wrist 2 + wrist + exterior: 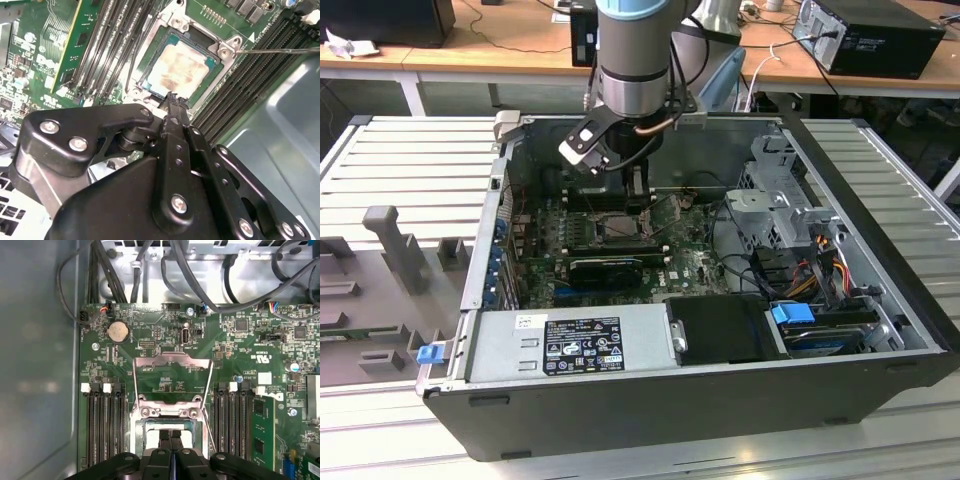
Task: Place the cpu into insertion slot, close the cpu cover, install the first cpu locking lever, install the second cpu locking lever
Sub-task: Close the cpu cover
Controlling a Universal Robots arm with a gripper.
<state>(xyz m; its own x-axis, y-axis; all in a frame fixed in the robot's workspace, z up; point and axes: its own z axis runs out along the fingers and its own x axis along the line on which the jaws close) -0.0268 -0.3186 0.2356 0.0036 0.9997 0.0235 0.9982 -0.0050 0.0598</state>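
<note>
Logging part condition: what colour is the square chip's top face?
Pale grey-beige, tan smudges: the small square cpu shows best in the second wrist view.

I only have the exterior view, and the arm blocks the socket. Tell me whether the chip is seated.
Observer: In the second wrist view the chip lies flat inside the socket.
Operator: Report the cover.
Observer: In the first wrist view the cover is swung open, off the chip.
Operator: Give me the gripper.
Observer: In the second wrist view the gripper is shut and holds nothing. Its tip is at the chip's edge, but I cannot tell if it touches.
</note>
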